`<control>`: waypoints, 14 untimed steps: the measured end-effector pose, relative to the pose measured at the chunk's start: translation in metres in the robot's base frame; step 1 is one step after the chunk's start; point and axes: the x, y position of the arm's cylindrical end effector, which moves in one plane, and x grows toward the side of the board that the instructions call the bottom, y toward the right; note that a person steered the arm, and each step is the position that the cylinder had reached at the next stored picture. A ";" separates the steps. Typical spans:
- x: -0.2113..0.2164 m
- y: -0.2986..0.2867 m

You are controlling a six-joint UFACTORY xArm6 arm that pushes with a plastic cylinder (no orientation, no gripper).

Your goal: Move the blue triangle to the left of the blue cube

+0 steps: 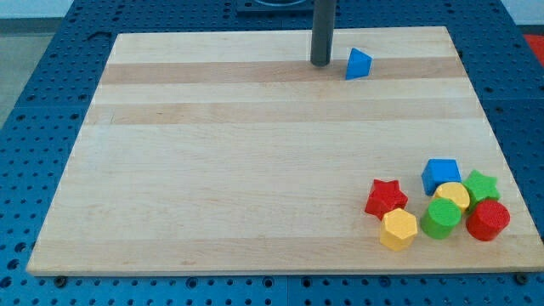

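The blue triangle [359, 64] lies near the view's top, right of centre, on the wooden board [255, 153]. The blue cube [440, 174] sits at the view's lower right, at the top of a cluster of blocks. My tip [320, 63] is on the board just left of the blue triangle, a small gap apart from it. The rod rises straight up out of the view's top.
Around the blue cube sit a red star [386, 198], a yellow hexagon [398, 229], a yellow cylinder [451, 196], a green cylinder [441, 219], a green star [482, 185] and a red cylinder [487, 220]. A blue perforated table surrounds the board.
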 end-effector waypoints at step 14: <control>0.105 -0.010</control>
